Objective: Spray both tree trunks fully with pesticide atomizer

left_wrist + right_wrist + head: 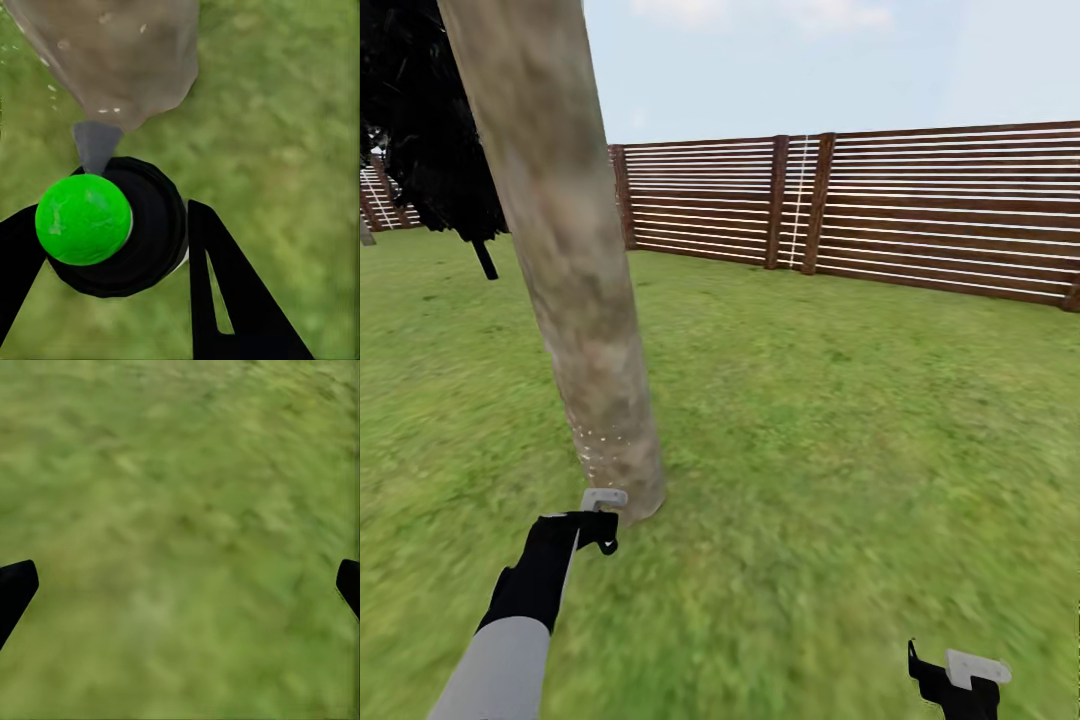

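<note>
On a green lawn [840, 420] ringed by a brown slatted fence [920, 210], the robot's left gripper [112, 247] is closed around the pesticide atomizer [127, 229], its black fingers [225, 292] pressed against either side of the round black body topped by a bright green ball [82, 219]. The bottle's grey nozzle [95, 142] points at the flared base of a thick, mottled beige-and-grey tree trunk [575, 290], just beside it. From the head camera, the left arm [510, 630] reaches forward to the foot of that trunk, where small pale specks dot the bark low down. A dark conifer [430, 130] stands behind the trunk by the fence. The right gripper [180, 585] hangs over bare grass, well apart from the tree, its fingers spread wide with nothing between them.
</note>
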